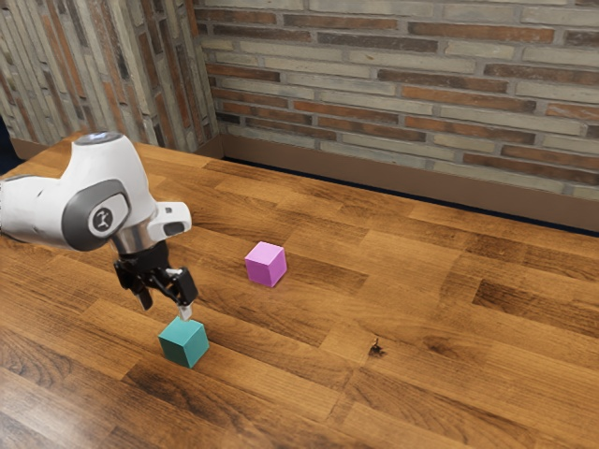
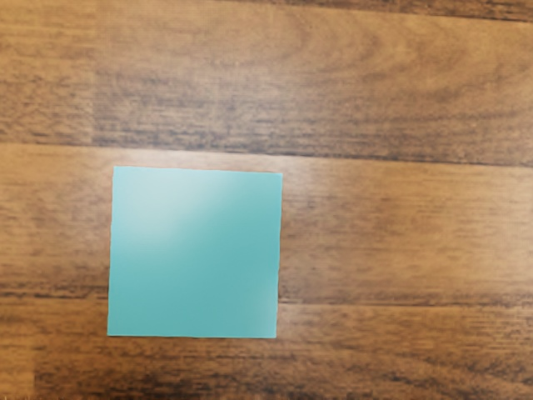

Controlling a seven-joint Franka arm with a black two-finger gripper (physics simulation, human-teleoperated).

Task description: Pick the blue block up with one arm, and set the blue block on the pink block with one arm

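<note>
The blue block (image 1: 183, 341), a teal-blue cube, rests on the wooden table near the front of the exterior view's left. My gripper (image 1: 167, 303) hangs just above it, a little toward the exterior view's left, open, with nothing between its fingers. In the wrist view the block's square top (image 2: 195, 252) lies directly under my hand. The pink block (image 1: 266, 264) sits on the table farther back and to the exterior view's right of the blue one, apart from it.
The wooden table (image 1: 421, 281) stretches wide to the exterior view's right. A small dark speck (image 1: 376, 348) lies on it to the right of the blue block. Brick walls (image 1: 393, 75) close off the back.
</note>
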